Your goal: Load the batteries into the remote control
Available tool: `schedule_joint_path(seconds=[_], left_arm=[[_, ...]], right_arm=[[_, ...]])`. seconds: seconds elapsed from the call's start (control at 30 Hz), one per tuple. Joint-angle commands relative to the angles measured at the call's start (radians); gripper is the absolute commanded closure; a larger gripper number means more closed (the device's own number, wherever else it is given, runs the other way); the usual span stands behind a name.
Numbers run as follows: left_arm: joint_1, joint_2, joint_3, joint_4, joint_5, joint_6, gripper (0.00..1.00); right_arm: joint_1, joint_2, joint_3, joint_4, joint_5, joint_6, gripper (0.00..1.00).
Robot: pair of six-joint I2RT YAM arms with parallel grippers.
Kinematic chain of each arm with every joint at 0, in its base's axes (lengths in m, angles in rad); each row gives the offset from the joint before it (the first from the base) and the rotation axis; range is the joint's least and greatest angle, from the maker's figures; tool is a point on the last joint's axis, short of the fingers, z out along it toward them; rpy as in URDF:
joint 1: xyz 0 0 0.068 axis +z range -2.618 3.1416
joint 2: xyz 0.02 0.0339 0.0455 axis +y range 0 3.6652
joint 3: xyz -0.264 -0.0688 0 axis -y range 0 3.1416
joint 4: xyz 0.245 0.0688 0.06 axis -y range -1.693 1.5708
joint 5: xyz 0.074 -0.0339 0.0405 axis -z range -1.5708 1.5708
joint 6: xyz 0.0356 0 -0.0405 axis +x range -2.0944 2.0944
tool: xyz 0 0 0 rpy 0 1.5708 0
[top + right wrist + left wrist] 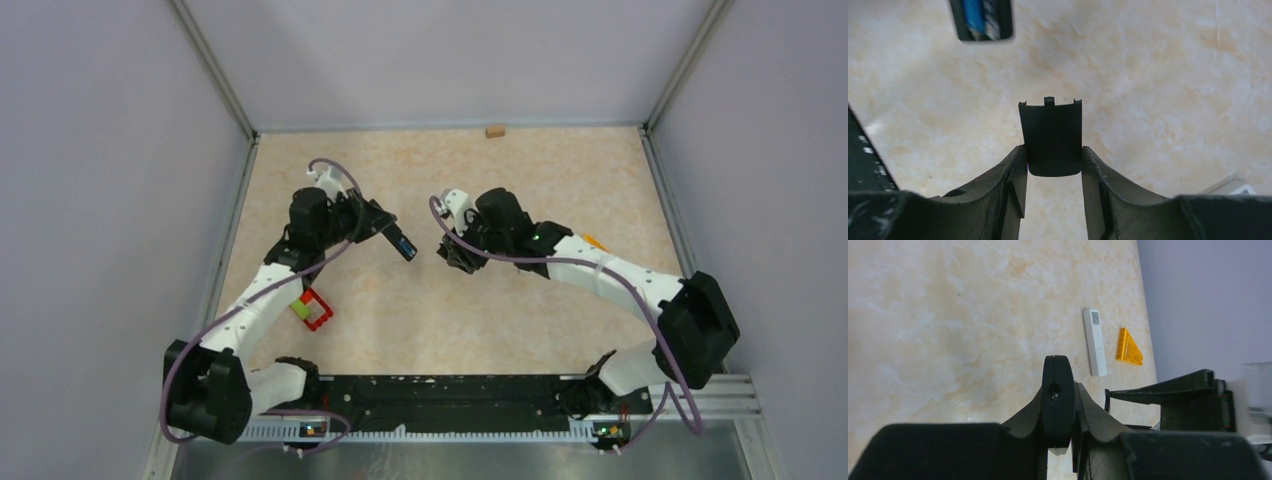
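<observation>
My left gripper (pixel 383 230) is shut on a black remote control (pixel 398 241) and holds it above the table with the open end toward the middle. A blue battery (pixel 405 247) sits in its open compartment. In the left wrist view the remote (pixel 1058 400) stands edge-on between the fingers. My right gripper (pixel 452 256) is shut on the flat black battery cover (pixel 1050 140), close to the right of the remote. The right wrist view shows the remote's open end (pixel 1004 20) with the blue battery (pixel 975 15) ahead and to the left. A second battery shows beside the blue one.
A white slim remote (pixel 1095 342) and an orange triangular piece (pixel 1129 347) lie by the right wall. A red holder with a yellow-green piece (pixel 312 309) lies beside the left arm. A small tan block (pixel 494 130) sits at the back wall.
</observation>
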Motion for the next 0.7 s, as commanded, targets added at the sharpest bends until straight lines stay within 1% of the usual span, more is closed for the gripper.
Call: schedule_joint_path(seconds=[0.0, 0.13, 0.27, 0.43, 0.67], left_arm=[[-0.108, -0.003, -0.037, 0.197, -0.077, 0.018, 1.0], [-0.153, -0.011, -0.08, 0.274, -0.11, 0.011, 1.0], [-0.169, -0.032, -0.108, 0.326, -0.127, 0.01, 1.0], [-0.173, -0.058, -0.123, 0.345, -0.128, 0.035, 1.0], [-0.173, -0.105, -0.137, 0.35, -0.101, 0.097, 1.0]], right_arm=[[0.067, -0.088, 0.017, 0.127, -0.076, 0.118, 0.6], [0.117, -0.083, 0.056, 0.11, -0.038, 0.158, 0.59], [0.139, -0.054, 0.1, 0.074, -0.008, 0.179, 0.6], [0.151, -0.015, 0.139, 0.06, 0.035, 0.236, 0.61], [0.151, 0.036, 0.181, 0.044, 0.033, 0.244, 0.61]])
